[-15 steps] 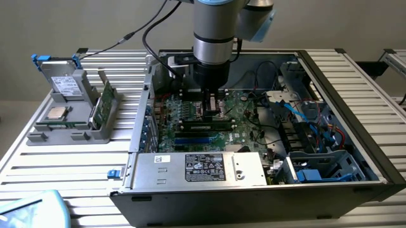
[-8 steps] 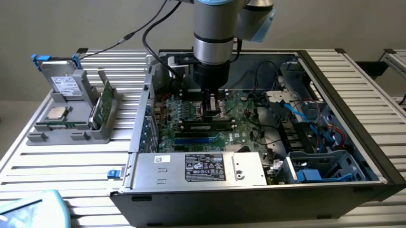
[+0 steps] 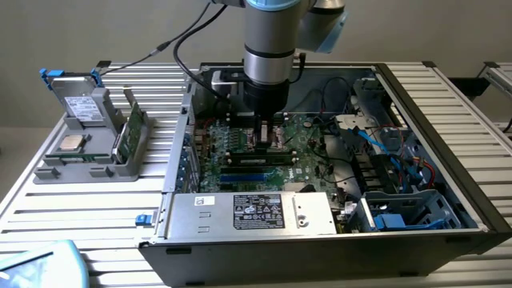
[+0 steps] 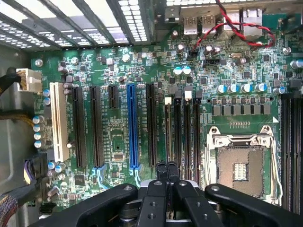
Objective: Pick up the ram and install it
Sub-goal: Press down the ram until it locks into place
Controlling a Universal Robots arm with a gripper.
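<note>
Over the motherboard (image 4: 142, 75) | fingers (image 4: 161, 172) pinching together, apparently pressing the ram (image 3: 262, 159) into its slot | judgement: pushing straight down, evenly, is seating it best.

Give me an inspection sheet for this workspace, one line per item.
Surface: slatted metal table, carrying an open computer case.
Job's things: ram, a long dark stick lying across the motherboard; cannot tell if it is seated.
Clutter: gray holder beside the case, with a processor chip and a green card.
Gripper: gripper inside the case, low over the memory slots.
Cables: red and black wires at the board's edge; blue cables in the case.
Surroundings: power supply at the case's near side.
</note>
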